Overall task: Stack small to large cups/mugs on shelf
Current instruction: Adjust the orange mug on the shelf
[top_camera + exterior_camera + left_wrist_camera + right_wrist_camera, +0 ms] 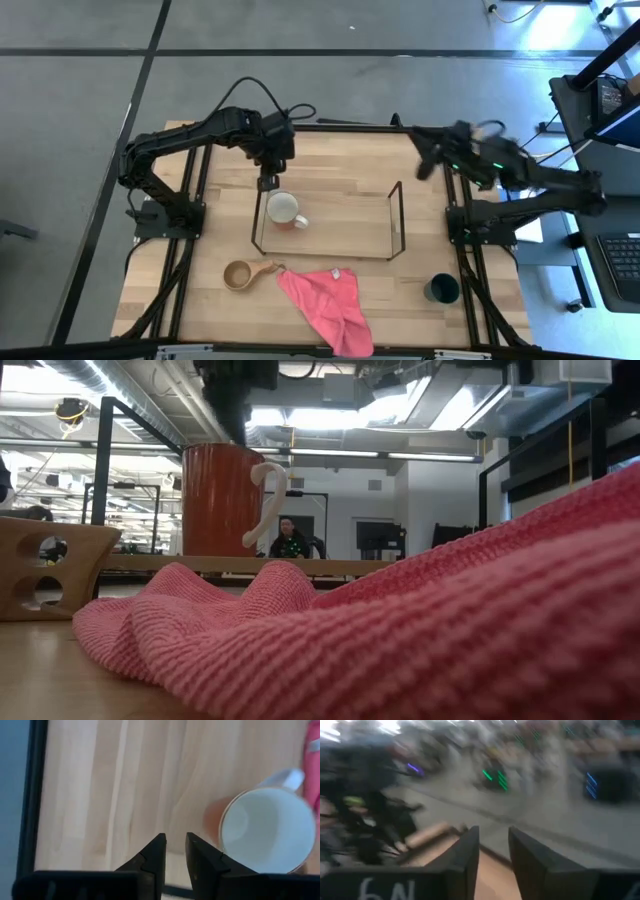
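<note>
The left gripper (268, 182) is seen above the far left corner of the shelf (395, 222), its fingers (156, 856) set narrowly apart with nothing between them. The mug (284, 209) stands upright just beside those fingers, inside the shelf's left end, not touching them. The wooden cup (240, 274) lies on the table near the front, left of the pink cloth (325, 297). The green cup (441, 289) is placed at the front right. The right gripper (425, 150) is held off the table's far right edge, its fingers (465, 857) apart and empty.
</note>
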Robot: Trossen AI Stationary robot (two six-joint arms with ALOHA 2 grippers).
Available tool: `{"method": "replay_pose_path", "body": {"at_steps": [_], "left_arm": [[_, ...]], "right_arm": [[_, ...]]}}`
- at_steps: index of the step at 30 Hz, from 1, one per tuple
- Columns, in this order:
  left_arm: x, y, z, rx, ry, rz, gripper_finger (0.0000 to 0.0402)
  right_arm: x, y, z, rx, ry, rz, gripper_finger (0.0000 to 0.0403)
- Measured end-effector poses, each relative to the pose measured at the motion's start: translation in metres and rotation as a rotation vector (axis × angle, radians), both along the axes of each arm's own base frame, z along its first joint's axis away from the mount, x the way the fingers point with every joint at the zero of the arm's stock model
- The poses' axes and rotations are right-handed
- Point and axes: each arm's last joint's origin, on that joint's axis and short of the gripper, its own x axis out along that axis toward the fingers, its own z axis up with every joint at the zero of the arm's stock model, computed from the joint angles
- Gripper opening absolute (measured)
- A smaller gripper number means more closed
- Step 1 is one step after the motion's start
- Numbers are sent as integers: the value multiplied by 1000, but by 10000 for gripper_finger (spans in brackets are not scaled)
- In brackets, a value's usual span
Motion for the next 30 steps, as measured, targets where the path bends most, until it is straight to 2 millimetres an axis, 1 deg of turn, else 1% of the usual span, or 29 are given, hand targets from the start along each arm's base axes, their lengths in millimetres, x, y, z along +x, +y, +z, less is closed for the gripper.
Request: {"method": "replay_pose_path", "body": {"at_steps": [1,3,5,7,10,12,15,17,19,21,23,24,26,28,30], "left_arm": [[-1,0,0,-8,11,19,69],[-3,-1,-1,-31,28,70,69],[-4,-2,-2,-54,39,119,69],[-7,-2,1,-72,21,188,69],[-15,-1,10,-100,-30,309,69],[-22,0,16,-111,-64,386,69],[-38,1,29,-112,-133,493,69],[-51,1,37,-124,-182,567,69],[-65,0,39,-145,-216,643,69],[-78,-3,34,-181,-225,723,69],[-91,-7,23,-226,-211,792,69],[-97,-9,16,-240,-206,824,69],[-106,-15,2,-270,-199,889,69],[-113,-21,-11,-301,-193,950,69],[-119,-26,-20,-319,-186,994,69]], "right_arm": [[10,-4,4,47,40,-9,106],[30,-11,13,94,140,37,106],[51,-18,20,53,252,99,106],[69,-19,28,33,302,195,106],[94,-20,39,37,285,301,106],[108,-21,44,43,277,340,106],[125,-22,49,56,271,407,106],[132,-22,54,64,256,461,106],[136,-21,65,57,217,499,106],[137,-21,71,55,206,508,106],[137,-25,73,67,207,472,106],[136,-30,73,91,201,442,106],[134,-45,67,201,193,369,106],[133,-61,57,343,209,305,106],[133,-73,46,465,232,280,106]]}}
